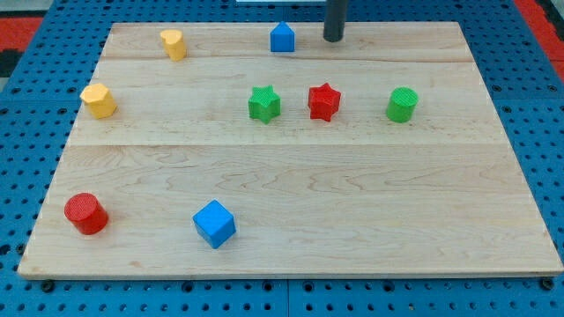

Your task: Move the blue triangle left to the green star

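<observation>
The blue triangle (282, 38) stands near the board's top edge, a little left of centre. The green star (263, 103) lies below it and slightly to the left, in the middle row. My tip (333, 39) rests on the board just to the right of the blue triangle, a short gap between them. The rod comes down from the view's top.
A red star (324, 101) sits right next to the green star, on its right. A green cylinder (402, 104) is further right. Two yellow blocks (174, 43) (99, 99) are at the upper left. A red cylinder (85, 213) and a blue cube (214, 223) are at the lower left.
</observation>
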Controlling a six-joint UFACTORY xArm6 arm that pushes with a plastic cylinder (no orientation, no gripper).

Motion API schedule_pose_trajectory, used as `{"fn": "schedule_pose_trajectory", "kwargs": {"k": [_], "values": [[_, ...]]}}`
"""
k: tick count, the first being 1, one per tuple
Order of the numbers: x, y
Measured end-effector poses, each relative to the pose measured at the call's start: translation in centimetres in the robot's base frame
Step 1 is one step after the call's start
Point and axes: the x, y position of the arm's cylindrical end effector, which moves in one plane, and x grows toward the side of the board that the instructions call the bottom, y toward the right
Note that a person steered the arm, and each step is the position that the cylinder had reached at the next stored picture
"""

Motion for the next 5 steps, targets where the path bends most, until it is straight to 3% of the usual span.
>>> {"fn": "schedule_pose_trajectory", "kwargs": {"k": [1,2,3,5], "values": [[-0.5,-5.2],[2.2,-11.7],[6.5,-12.4],[10.7,-15.7]]}}
